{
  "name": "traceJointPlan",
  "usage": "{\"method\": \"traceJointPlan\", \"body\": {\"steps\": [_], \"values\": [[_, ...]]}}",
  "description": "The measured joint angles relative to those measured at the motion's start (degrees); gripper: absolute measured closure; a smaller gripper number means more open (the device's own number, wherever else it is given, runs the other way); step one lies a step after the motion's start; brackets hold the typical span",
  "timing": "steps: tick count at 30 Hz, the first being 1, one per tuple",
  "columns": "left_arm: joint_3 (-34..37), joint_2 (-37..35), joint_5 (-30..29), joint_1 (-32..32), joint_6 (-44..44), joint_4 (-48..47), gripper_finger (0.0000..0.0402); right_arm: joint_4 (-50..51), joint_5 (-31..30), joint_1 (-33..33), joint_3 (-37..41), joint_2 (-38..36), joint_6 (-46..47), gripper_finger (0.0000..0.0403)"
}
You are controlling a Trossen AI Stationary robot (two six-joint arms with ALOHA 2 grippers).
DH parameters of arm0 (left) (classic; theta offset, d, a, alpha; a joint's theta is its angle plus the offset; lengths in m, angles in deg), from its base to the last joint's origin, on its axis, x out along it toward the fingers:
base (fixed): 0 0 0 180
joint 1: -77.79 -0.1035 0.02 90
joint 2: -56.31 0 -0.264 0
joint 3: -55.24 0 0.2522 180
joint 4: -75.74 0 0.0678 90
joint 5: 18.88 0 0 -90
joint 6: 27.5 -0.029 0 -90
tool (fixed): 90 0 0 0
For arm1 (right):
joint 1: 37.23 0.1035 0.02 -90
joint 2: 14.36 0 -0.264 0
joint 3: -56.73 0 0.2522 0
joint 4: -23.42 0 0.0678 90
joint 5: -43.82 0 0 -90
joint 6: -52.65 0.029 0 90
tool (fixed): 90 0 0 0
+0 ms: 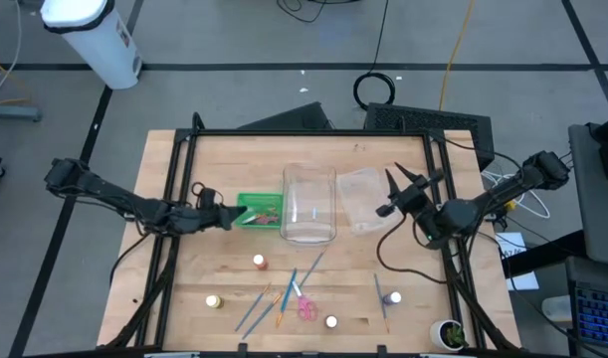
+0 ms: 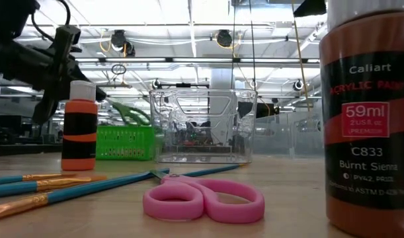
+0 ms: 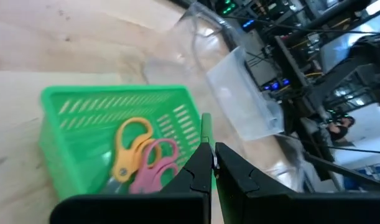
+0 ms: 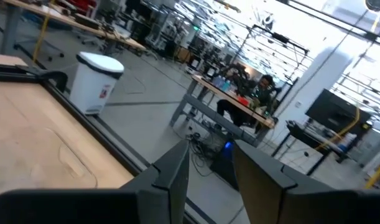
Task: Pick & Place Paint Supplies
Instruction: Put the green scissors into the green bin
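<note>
A green basket stands mid-table with orange-handled scissors and pink-handled scissors lying inside. My left gripper is shut at the basket's left side. My right gripper hovers open over the table's right part with nothing between its fingers. Toward the near edge, resting on the wood, are pink scissors, blue and orange brushes, an orange paint bottle and more small bottles. My left gripper's shut fingertips stand above the basket's rim corner, coming from the table's left.
A clear plastic box stands just right of the basket, its clear lid flat beside it under my right gripper. A brown paint bottle looms close to the low camera. A dark brush lies at the near right.
</note>
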Motion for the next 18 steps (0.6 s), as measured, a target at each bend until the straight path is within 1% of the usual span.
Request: {"method": "traceJointPlan", "body": {"steps": [5, 9, 14, 16, 18], "values": [[0.0, 3.0, -1.5, 0.0, 2.8, -0.4, 0.0386, 0.1, 5.2, -0.9, 0.0, 0.2, 1.8, 0.0289], [0.0, 5.0, -1.6, -0.4, 3.3, -0.2, 0.0383, 0.0, 5.6, -1.1, 0.0, 0.2, 4.0, 0.0289], [0.0, 6.3, -1.5, -0.4, 3.0, 0.0, 0.0379, 0.0, 5.7, -1.1, 0.0, 0.2, 4.3, 0.0289], [0.0, 6.4, -1.6, -0.4, 2.2, 0.1, 0.0370, 0.0, 5.8, -1.1, 0.0, 0.2, 4.3, 0.0289], [0.0, 6.4, -2.0, -0.4, 1.5, 0.2, 0.0351, 0.0, 5.8, -1.1, 0.0, 0.2, 4.3, 0.0289]]}}
